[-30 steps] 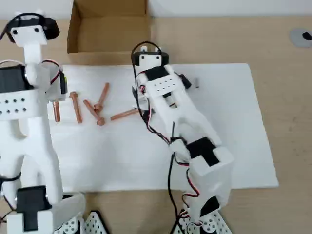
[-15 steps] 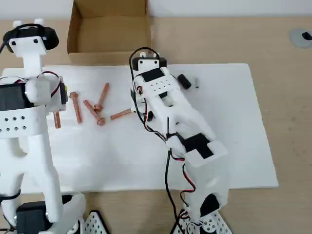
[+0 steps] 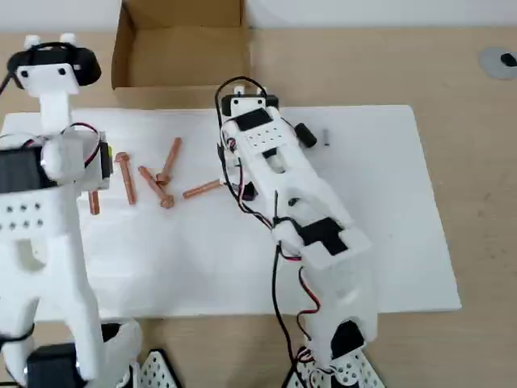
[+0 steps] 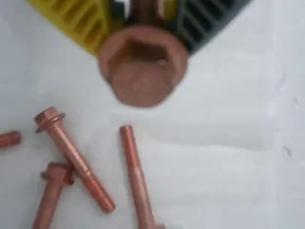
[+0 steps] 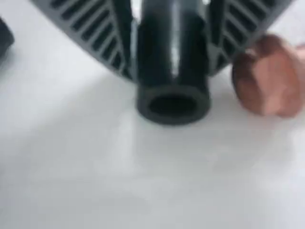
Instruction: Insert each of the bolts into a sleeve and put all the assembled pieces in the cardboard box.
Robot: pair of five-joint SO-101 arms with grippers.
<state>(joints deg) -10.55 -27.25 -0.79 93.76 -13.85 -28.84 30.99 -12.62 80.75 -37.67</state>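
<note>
Over the sheet [image 3: 388,202] our left gripper [image 4: 143,12] pinches a bolt [image 4: 142,71], our right gripper [image 5: 171,24] a sleeve [image 5: 173,90]; we fear misaligned axes would jam or drop the bolt.

A table [image 3: 477,162] of light brown wood is seen from above, faint grain visible on its top. Most of its middle is covered by a white sheet [image 3: 388,242], laid flat and square to the table's edges. Along the far side a pale strip [image 3: 363,12] is shown; whether it is wall or floor cannot be told. A grey disc [image 3: 494,61] with a dark spot lies on the wood at the far right. The scene is evenly lit, and only soft shadows are cast.
</note>
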